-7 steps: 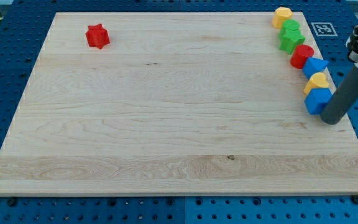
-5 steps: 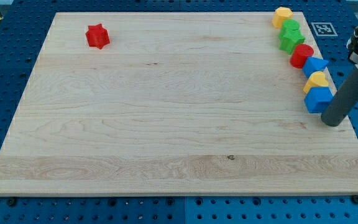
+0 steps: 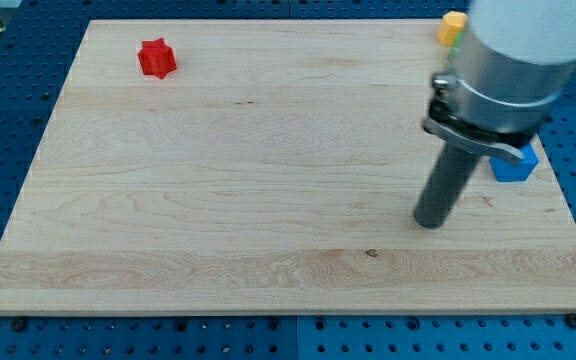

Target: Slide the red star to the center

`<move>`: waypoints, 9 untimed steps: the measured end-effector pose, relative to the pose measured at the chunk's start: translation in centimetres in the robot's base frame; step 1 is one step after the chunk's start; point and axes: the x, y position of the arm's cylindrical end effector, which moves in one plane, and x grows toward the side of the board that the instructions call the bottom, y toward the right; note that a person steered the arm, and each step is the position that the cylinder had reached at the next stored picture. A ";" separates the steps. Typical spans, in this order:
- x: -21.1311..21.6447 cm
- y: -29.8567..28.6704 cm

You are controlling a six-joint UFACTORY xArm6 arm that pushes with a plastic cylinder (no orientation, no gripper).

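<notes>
One red star (image 3: 156, 58), far toward view's top left of my tip (image 3: 429, 223), well apart. Tip: bare rod, nothing pinched, touching no block. One blue block (image 3: 519, 166) right of tip, one yellow block (image 3: 452, 26) above; both partly hidden by arm. Wooden board (image 3: 218, 200) beneath.

pale wooden board (image 3: 218, 200) on blue perforated table (image 3: 8, 150) | yellow block (image 3: 453, 27), shape unclear, near board's top-right corner | blue block (image 3: 516, 165), partly hidden, near view's right edge
</notes>
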 end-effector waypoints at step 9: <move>-26.0 -10.8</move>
